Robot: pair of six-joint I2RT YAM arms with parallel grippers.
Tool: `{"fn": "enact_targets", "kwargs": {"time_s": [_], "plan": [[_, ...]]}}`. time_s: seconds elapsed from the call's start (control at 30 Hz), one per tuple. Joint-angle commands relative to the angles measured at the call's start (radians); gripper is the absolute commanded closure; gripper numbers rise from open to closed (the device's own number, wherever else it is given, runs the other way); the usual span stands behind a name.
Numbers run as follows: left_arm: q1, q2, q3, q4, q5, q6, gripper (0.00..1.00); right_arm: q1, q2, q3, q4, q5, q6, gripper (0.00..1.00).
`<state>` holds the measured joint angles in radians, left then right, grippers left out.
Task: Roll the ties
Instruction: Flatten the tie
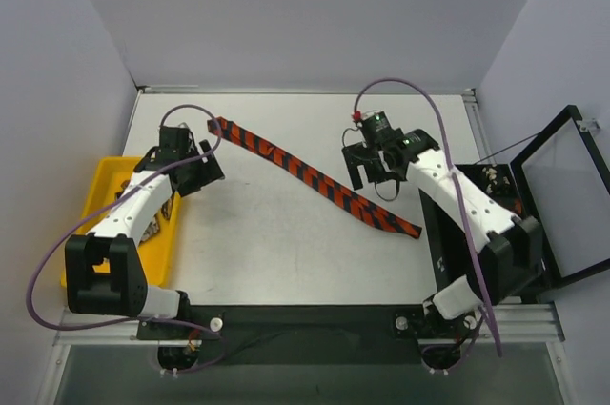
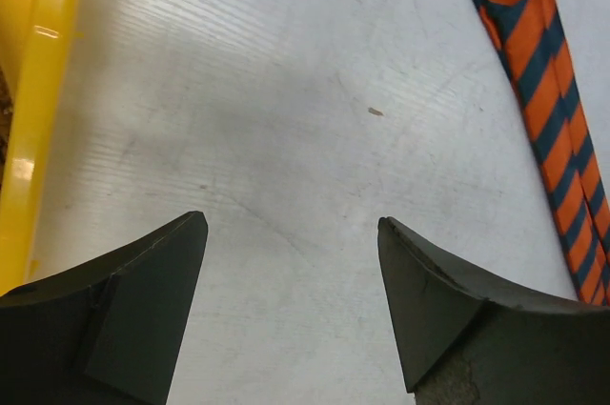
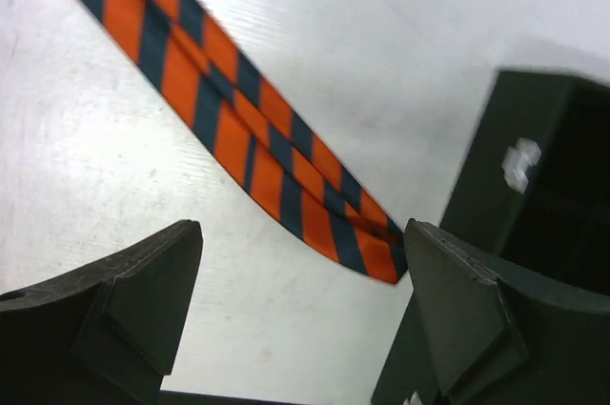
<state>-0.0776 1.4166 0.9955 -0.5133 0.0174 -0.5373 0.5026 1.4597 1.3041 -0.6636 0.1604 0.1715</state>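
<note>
On the white table (image 1: pixel 267 253) your striped tie (image 1: pixel 305 174) lies flat, unrolled, while your left gripper (image 2: pixel 291 224) and right gripper (image 3: pixel 303 229) both stand spread wide, gripping nothing.

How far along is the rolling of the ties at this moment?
Done: nothing; the striped tie lies flat, unrolled, across the table. In hand: nothing; left tool and right tool are open and empty beside it. Left: rolling this tie, plus any in the yellow bin, where patterned fabric shows.
</note>
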Motion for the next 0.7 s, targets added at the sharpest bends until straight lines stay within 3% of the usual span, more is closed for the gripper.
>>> {"fn": "enact_targets", "kwargs": {"time_s": [0.0, 0.17, 0.37, 0.67], "plan": [[-0.017, -0.067, 0.002, -0.004, 0.090, 0.026, 0.16, 0.008, 0.174, 0.070, -0.022, -0.156, -0.250, 0.10], [-0.042, -0.126, 0.008, -0.056, 0.110, 0.057, 0.16, 0.002, 0.397, 0.211, -0.016, -0.344, -0.364, 0.00], [-0.060, -0.188, -0.014, -0.082, 0.113, 0.062, 0.16, 0.002, 0.569, 0.342, -0.033, -0.439, -0.406, 0.00], [-0.073, -0.226, -0.049, -0.093, 0.107, 0.068, 0.16, 0.016, 0.717, 0.408, -0.044, -0.368, -0.421, 0.00]]}}
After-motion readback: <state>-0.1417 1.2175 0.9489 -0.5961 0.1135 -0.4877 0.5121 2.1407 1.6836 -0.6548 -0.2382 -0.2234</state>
